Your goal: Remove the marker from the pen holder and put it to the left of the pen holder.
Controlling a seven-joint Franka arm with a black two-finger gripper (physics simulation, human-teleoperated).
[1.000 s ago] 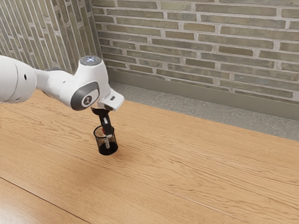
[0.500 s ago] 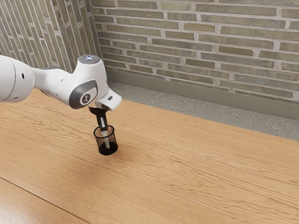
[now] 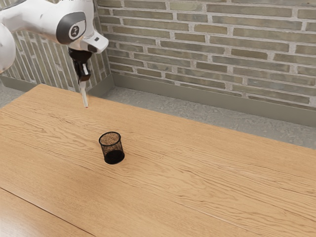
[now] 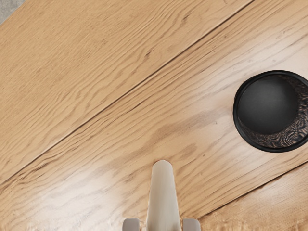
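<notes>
Exterior view: the marker (image 3: 84,94) hangs in the air, pinched by its upper part in my jaws, pointing down with a slight tilt. It sits at eleven o'clock from the pen holder (image 3: 112,148), well apart from it. The holder stands upright on the table (image 3: 197,173), its mesh wall in sight. The wrist view looks down into the holder instead, onto its dark round base (image 4: 268,106), and gives the marker's pale, rounded end between two grey fingertips (image 4: 131,224).

Wavy grain runs over the light wooden table, with a dark seam (image 3: 44,212) toward seven o'clock in the exterior view. Past the far edge lies a grey floor (image 3: 207,118), out toward three o'clock, below a brick wall (image 3: 212,49) at one o'clock. Ribbed wall panels (image 3: 49,59) stand around ten.

Jaws cover the marker's other end, and I cannot tell whether it wears a cap. The arm (image 3: 29,17) is cut off at eleven o'clock; the wrist view clips the holder's rim.
</notes>
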